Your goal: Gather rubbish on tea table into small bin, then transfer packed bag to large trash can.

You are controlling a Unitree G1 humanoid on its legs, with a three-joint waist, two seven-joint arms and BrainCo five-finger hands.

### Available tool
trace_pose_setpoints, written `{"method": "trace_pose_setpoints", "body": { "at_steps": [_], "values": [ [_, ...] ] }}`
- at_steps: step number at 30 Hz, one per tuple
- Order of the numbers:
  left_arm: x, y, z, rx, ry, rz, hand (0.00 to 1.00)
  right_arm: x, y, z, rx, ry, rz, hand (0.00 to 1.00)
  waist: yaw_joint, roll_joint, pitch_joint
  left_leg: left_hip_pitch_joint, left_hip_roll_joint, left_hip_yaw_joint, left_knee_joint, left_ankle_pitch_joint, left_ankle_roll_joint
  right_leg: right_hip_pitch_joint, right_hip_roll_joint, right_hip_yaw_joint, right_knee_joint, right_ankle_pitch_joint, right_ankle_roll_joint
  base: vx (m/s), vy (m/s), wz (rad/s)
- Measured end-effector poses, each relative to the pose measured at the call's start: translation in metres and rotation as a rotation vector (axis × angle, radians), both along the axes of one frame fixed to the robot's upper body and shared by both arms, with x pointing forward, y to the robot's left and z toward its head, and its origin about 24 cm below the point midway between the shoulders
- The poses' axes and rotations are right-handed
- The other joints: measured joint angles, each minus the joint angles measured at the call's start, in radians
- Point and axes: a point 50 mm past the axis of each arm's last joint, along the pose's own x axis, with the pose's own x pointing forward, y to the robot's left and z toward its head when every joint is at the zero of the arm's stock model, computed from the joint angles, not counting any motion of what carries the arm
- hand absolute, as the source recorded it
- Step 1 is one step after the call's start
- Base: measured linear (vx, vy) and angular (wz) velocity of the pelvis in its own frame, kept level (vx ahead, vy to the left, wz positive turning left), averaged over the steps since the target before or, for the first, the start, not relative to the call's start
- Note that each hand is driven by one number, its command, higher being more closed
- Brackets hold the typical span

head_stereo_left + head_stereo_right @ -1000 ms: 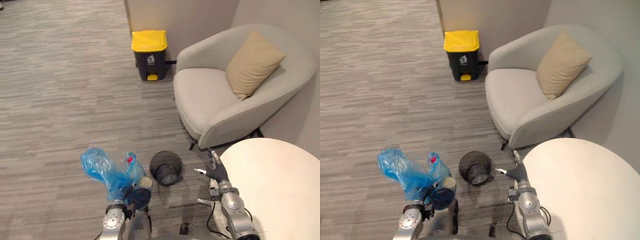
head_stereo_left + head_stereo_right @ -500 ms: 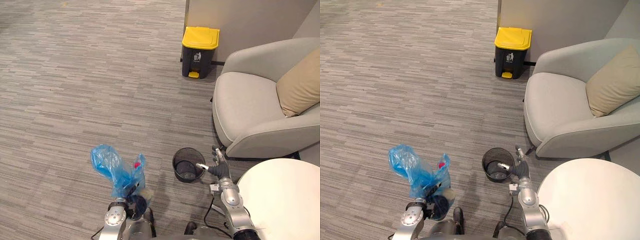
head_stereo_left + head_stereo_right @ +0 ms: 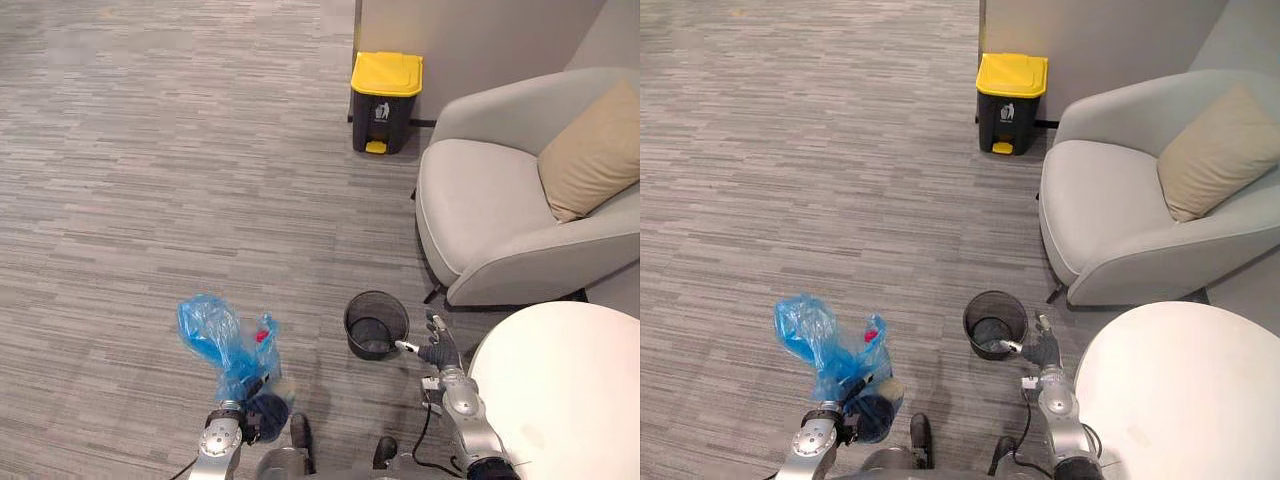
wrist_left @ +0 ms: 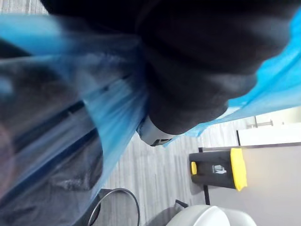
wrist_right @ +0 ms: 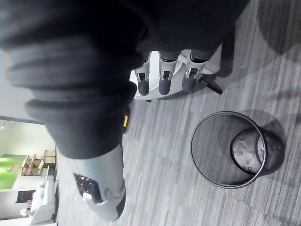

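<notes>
Fingers of the left hand (image 3: 244, 421) are curled round the gathered neck of the blue bag (image 3: 218, 338). The bag stands puffed above them, clear of the carpet (image 3: 150, 180), with a red scrap showing through the film.

In the left eye view the right hand (image 3: 437, 353) holds nothing. Its fingers are straight and loose, with the tips near the rim of the small bin (image 3: 377, 322). This black mesh bin stands upright on the carpet between the two hands. Well beyond both hands' fingers is the large trash can (image 3: 385, 88), dark with its yellow lid down, against the wall. Beside it is a grey armchair (image 3: 480, 210) with a tan cushion (image 3: 592, 150). The round white surface (image 3: 570, 390) lies just beside the right fingers.

The right eye view gives the same layout.

In the left wrist view the blue film runs in taut folds into the grip, and the large trash can shows far past it.

In the right wrist view the fingers (image 5: 162, 81) hang in a relaxed row with the thumb apart. The small bin sits on the carpet beyond them, not touching.
</notes>
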Motion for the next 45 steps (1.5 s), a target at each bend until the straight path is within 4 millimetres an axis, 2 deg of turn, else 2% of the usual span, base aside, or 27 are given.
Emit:
{"method": "trace_pose_setpoints", "body": {
  "at_steps": [4, 6, 8, 9, 11, 14, 15, 16, 17, 19, 20, 21, 22, 23, 24, 26, 29, 30, 31, 33, 37, 38, 40, 41, 42, 43, 45],
  "values": [
    [-0.001, 0.005, 0.004, 0.005, -0.016, 0.021, 1.0, -0.007, 0.0, -0.008, -0.007, 0.043, 0.002, 0.0, -0.006, -0.046, 0.029, -0.034, -0.044, -0.038, 0.166, -0.131, 0.024, -0.014, -0.094, -0.006, 0.215, -0.105, 0.039, 0.13, 0.052, 0.32],
    [-0.001, 0.003, 0.008, 0.0, -0.035, 0.019, 1.0, -0.009, 0.001, -0.009, -0.004, 0.048, 0.002, 0.0, -0.027, -0.048, 0.038, -0.033, -0.056, -0.079, 0.224, -0.178, 0.038, -0.033, -0.102, 0.086, 0.346, -0.095, 0.035, 0.21, 0.094, 0.7],
    [0.005, 0.002, 0.017, 0.001, -0.084, 0.016, 1.0, -0.012, 0.0, -0.009, -0.003, 0.044, -0.005, 0.0, -0.024, -0.051, 0.048, -0.018, -0.048, -0.122, 0.286, -0.223, 0.056, -0.112, -0.082, 0.18, 0.543, -0.037, 0.01, 0.29, 0.099, 0.65],
    [0.008, -0.001, 0.019, -0.007, -0.099, 0.014, 1.0, -0.017, 0.004, -0.008, 0.008, 0.04, 0.001, 0.0, -0.026, -0.038, 0.056, -0.013, -0.04, -0.168, 0.312, -0.254, 0.06, -0.141, -0.03, 0.236, 0.573, -0.111, 0.013, 0.16, 0.013, 0.54],
    [0.011, -0.001, 0.022, -0.007, -0.114, 0.015, 1.0, -0.018, 0.006, -0.006, 0.017, 0.024, -0.001, 0.0, -0.026, -0.041, 0.057, -0.001, -0.039, -0.202, 0.322, -0.277, 0.059, -0.179, 0.016, 0.264, 0.555, -0.158, 0.005, 0.28, -0.024, 0.66],
    [0.016, -0.003, 0.026, -0.011, -0.138, 0.012, 1.0, -0.019, 0.004, -0.001, 0.016, 0.002, 0.002, 0.0, -0.031, -0.043, 0.056, 0.049, -0.049, -0.262, 0.324, -0.306, 0.031, -0.248, 0.077, 0.293, 0.47, -0.16, 0.001, 0.31, -0.093, 0.74],
    [0.02, -0.005, 0.029, -0.015, -0.152, 0.007, 1.0, -0.019, 0.003, 0.0, 0.013, -0.001, 0.003, 0.0, -0.033, -0.05, 0.052, 0.058, -0.062, -0.285, 0.331, -0.32, 0.018, -0.258, 0.08, 0.299, 0.414, -0.147, 0.001, 0.46, -0.198, 1.08],
    [0.026, -0.008, 0.032, -0.017, -0.17, -0.006, 1.0, -0.018, 0.002, 0.002, 0.009, -0.01, 0.004, 0.0, -0.041, -0.071, 0.043, 0.058, -0.085, -0.316, 0.362, -0.346, -0.003, -0.252, 0.074, 0.31, 0.34, -0.051, -0.034, 0.49, -0.207, 1.1],
    [0.031, -0.016, 0.034, -0.043, -0.183, -0.002, 1.0, -0.015, -0.001, 0.005, -0.004, -0.023, 0.009, 0.0, -0.049, -0.021, 0.056, 0.06, -0.057, -0.345, 0.389, -0.367, -0.032, -0.226, 0.087, 0.263, 0.346, -0.062, -0.059, 0.42, -0.171, 0.85],
    [0.031, -0.024, 0.034, -0.073, -0.188, 0.0, 1.0, -0.011, -0.005, 0.012, -0.02, -0.051, 0.014, 0.0, -0.05, 0.013, 0.055, 0.074, -0.021, -0.327, 0.389, -0.361, -0.053, -0.184, 0.104, 0.229, 0.319, -0.074, -0.077, 0.35, -0.136, 0.38],
    [0.031, -0.026, 0.033, -0.081, -0.186, 0.001, 1.0, -0.011, -0.004, 0.012, -0.018, -0.052, 0.015, 0.0, -0.051, 0.015, 0.056, 0.085, -0.007, -0.313, 0.396, -0.354, -0.068, -0.157, 0.11, 0.22, 0.303, -0.077, -0.083, 0.36, -0.16, 0.35],
    [0.03, -0.029, 0.033, -0.094, -0.182, 0.001, 1.0, -0.014, -0.002, 0.011, -0.007, -0.048, 0.01, 0.0, -0.054, 0.015, 0.056, 0.094, 0.024, -0.269, 0.454, -0.334, -0.104, -0.089, 0.127, 0.203, 0.259, -0.076, -0.087, 0.34, -0.154, 0.39],
    [0.031, -0.032, 0.033, -0.101, -0.185, -0.001, 1.0, -0.015, -0.002, 0.013, -0.001, -0.062, 0.004, 0.0, -0.053, 0.014, 0.058, 0.06, 0.065, -0.211, 0.585, -0.316, -0.135, -0.016, 0.145, 0.202, 0.205, -0.077, -0.091, 0.32, -0.14, 0.35],
    [0.03, -0.032, 0.033, -0.102, -0.186, -0.001, 1.0, -0.017, 0.0, 0.015, 0.006, -0.069, 0.002, 0.0, -0.051, 0.011, 0.059, 0.034, 0.099, -0.154, 0.674, -0.321, -0.139, 0.03, 0.155, 0.204, 0.17, -0.081, -0.1, 0.31, -0.098, 0.16],
    [0.028, -0.031, 0.032, -0.097, -0.18, 0.0, 1.0, -0.018, -0.001, 0.016, 0.01, -0.076, -0.003, 0.0, -0.048, 0.009, 0.058, 0.002, 0.161, -0.069, 0.779, -0.334, -0.115, 0.089, 0.169, 0.205, 0.125, -0.081, -0.107, 0.28, -0.049, -0.05],
    [0.024, -0.031, 0.03, -0.097, -0.166, 0.002, 1.0, -0.017, -0.002, 0.017, 0.026, -0.083, -0.015, 0.0, -0.046, 0.0, 0.042, -0.057, 0.212, 0.005, 0.797, -0.356, -0.076, 0.116, 0.168, 0.213, 0.092, -0.081, -0.107, 0.24, 0.01, -0.19],
    [0.026, -0.033, 0.03, -0.095, -0.168, -0.012, 1.0, -0.019, -0.002, 0.013, 0.036, -0.066, -0.024, 0.0, -0.037, -0.007, 0.042, -0.094, 0.211, 0.018, 0.528, -0.331, -0.052, 0.123, 0.144, 0.233, 0.075, -0.081, -0.104, 0.17, 0.14, -0.21],
    [0.026, -0.035, 0.03, -0.094, -0.165, -0.026, 1.0, -0.023, -0.005, 0.008, 0.034, -0.041, -0.034, 0.0, -0.037, 0.002, 0.039, -0.084, 0.207, 0.007, 0.407, -0.21, -0.029, 0.131, 0.145, 0.234, 0.075, -0.091, -0.082, 0.19, 0.232, -0.03],
    [0.027, -0.034, 0.027, -0.083, -0.148, -0.039, 1.0, -0.03, -0.006, -0.004, 0.049, 0.018, -0.06, 0.0, -0.03, -0.022, 0.034, -0.058, 0.171, -0.019, 0.363, -0.137, -0.069, 0.145, 0.122, 0.256, 0.067, -0.104, -0.049, 0.23, 0.255, 0.02],
    [0.03, -0.032, 0.027, -0.07, -0.147, -0.055, 1.0, -0.034, -0.003, -0.011, 0.065, 0.052, -0.067, 0.0, -0.03, -0.039, 0.024, -0.049, 0.133, -0.018, 0.335, -0.135, -0.064, 0.151, 0.093, 0.268, 0.029, -0.094, -0.031, 0.17, 0.188, 0.06],
    [0.029, -0.022, 0.025, -0.032, -0.132, -0.065, 1.0, -0.031, -0.001, -0.014, 0.074, 0.062, -0.065, 0.0, -0.025, -0.036, 0.024, -0.033, 0.104, 0.001, 0.339, -0.161, -0.041, 0.152, 0.061, 0.309, 0.033, -0.094, -0.012, 0.07, 0.145, -0.2],
    [0.026, -0.018, 0.023, -0.016, -0.12, -0.063, 1.0, -0.028, 0.0, -0.014, 0.078, 0.063, -0.061, 0.0, -0.023, -0.049, 0.026, -0.023, 0.084, 0.017, 0.352, -0.217, -0.038, 0.122, 0.04, 0.346, 0.099, -0.151, 0.014, -0.02, 0.124, -0.45],
    [0.019, -0.016, 0.019, -0.011, -0.094, -0.065, 1.0, -0.027, -0.001, -0.017, 0.075, 0.076, -0.062, 0.0, -0.025, -0.061, 0.032, -0.004, 0.063, 0.054, 0.359, -0.254, -0.042, 0.056, 0.016, 0.378, 0.244, -0.194, 0.037, -0.04, 0.061, -0.58],
    [0.017, -0.017, 0.018, -0.012, -0.086, -0.068, 1.0, -0.027, -0.001, -0.018, 0.075, 0.081, -0.062, 0.0, -0.026, -0.06, 0.033, 0.003, 0.056, 0.06, 0.355, -0.257, -0.038, 0.033, 0.009, 0.378, 0.295, -0.193, 0.038, 0.0, 0.067, -0.56],
    [0.014, -0.018, 0.016, -0.01, -0.076, -0.079, 1.0, -0.03, 0.0, -0.02, 0.079, 0.091, -0.065, 0.0, -0.028, -0.063, 0.036, 0.028, 0.042, 0.08, 0.332, -0.26, -0.033, -0.041, -0.01, 0.364, 0.437, -0.163, 0.064, 0.03, 0.085, -0.4],
    [0.014, -0.018, 0.016, -0.008, -0.075, -0.078, 1.0, -0.031, 0.0, -0.021, 0.079, 0.101, -0.062, 0.0, -0.035, -0.064, 0.038, 0.052, 0.037, 0.081, 0.31, -0.262, -0.03, -0.1, -0.016, 0.352, 0.531, -0.116, 0.055, 0.04, 0.104, -0.33],
    [0.015, -0.015, 0.017, 0.002, -0.078, -0.079, 1.0, -0.031, 0.005, -0.022, 0.084, 0.109, -0.043, 0.0, -0.055, -0.06, 0.04, 0.089, 0.039, 0.081, 0.262, -0.263, -0.028, -0.146, -0.016, 0.291, 0.567, -0.128, 0.016, 0.13, 0.056, -0.22]
  ]
}}
